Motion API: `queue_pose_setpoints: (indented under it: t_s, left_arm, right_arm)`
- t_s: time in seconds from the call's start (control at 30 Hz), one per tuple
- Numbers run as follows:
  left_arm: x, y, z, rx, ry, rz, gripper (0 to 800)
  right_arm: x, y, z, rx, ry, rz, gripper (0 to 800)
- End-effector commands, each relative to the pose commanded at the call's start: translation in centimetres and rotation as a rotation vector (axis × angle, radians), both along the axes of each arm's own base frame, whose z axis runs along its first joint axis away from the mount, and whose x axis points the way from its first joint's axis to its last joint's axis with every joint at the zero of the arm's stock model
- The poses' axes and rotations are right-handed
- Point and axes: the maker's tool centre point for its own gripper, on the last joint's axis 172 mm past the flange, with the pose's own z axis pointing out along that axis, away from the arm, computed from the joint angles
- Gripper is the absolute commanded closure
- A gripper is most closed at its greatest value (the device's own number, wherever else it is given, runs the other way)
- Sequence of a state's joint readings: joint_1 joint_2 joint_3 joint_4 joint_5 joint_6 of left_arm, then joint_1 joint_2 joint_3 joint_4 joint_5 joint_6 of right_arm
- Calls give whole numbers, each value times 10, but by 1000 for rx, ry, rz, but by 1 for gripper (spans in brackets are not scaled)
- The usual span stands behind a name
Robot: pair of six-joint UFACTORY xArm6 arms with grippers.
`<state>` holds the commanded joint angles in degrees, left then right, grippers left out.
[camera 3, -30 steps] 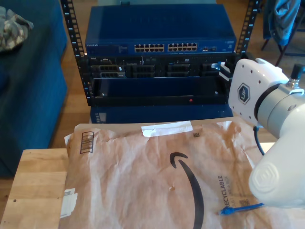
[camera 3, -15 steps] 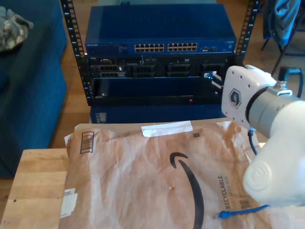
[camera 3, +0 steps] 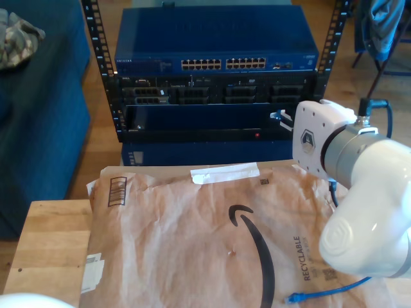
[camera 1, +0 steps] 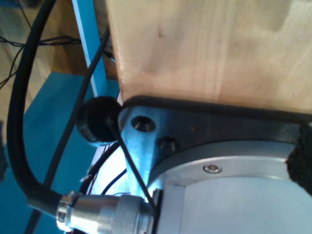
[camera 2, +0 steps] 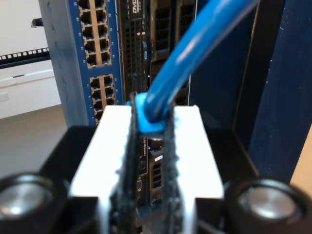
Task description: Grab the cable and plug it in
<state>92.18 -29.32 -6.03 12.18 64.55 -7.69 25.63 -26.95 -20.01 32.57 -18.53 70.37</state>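
Note:
The cable (camera 2: 204,34) is thin and bright blue, and my second gripper (camera 2: 148,117) is shut on it near one end, the plug hidden between the fingers (camera 2: 112,141). Past them stands the blue switch (camera 2: 95,53) with its rows of ports. In the exterior view my second gripper (camera 3: 277,117) is held against the rack front at the exterior view's right, below the switch (camera 3: 218,54). The cable's free end (camera 3: 294,297) lies on the brown paper mailer (camera 3: 192,237), and the cable runs behind the white arm (camera 3: 359,212).
Black servers (camera 3: 212,94) fill the rack under the switch. The mailer covers a wooden table (camera 3: 51,250). A white rounded arm part (camera 3: 26,300) shows at the exterior view's lower left. The first wrist view looks at the table's wooden edge (camera 1: 209,48) and thick black cables (camera 1: 19,122).
My second arm has swung toward the exterior view's left and lower along the rack front. The cable's free end has slid down the mailer toward the exterior view's lower left.

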Motion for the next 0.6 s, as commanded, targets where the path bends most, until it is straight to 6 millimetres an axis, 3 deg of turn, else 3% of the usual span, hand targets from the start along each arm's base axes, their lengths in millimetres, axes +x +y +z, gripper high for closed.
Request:
queue_pose_setpoints:
  t_s: [0.1,0.17,0.3,0.5,0.6]
  left_arm:
    - [0,0,0,0,0,0,0]
    - [0,0,0,0,0,0,0]
    - [0,0,0,0,0,0,0]
    - [0,0,0,0,0,0,0]
    - [0,0,0,0,0,0,0]
  right_arm:
    - [-18,17,-17,-25,-3,44,800]
    - [-22,28,-4,-20,-50,64,800]
    - [-20,28,0,-15,-58,58,800]
    - [-46,56,-34,-39,-1,138,800]
    - [-42,61,-24,-28,-15,140,800]
